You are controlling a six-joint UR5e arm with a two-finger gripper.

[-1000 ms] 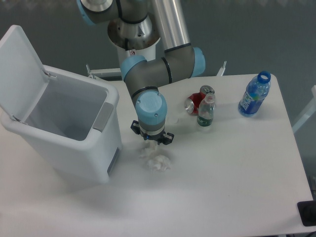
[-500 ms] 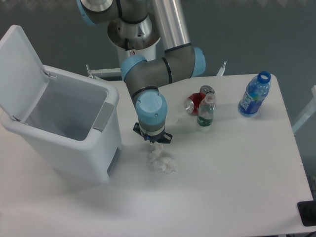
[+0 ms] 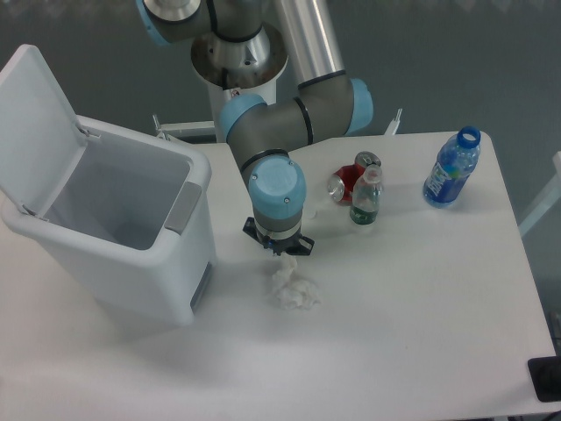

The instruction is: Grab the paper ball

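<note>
The paper ball (image 3: 293, 289) is a white crumpled wad on the white table, just right of the bin. My gripper (image 3: 279, 252) points straight down right above it, and its fingers are drawn together on the wad's upper lobe. The lower lobes hang out below the fingers. The wrist hides the fingertips, and I cannot tell whether the wad is touching the table.
A white bin (image 3: 114, 232) with its lid flipped open stands at the left, close to the gripper. Behind and to the right lie a red can (image 3: 348, 180), a small green bottle (image 3: 365, 200) and a blue bottle (image 3: 452, 168). The table's right edge (image 3: 524, 263) is far off.
The fingers have closed on the top of the paper. Gripper and paper have shifted a little to the right together.
</note>
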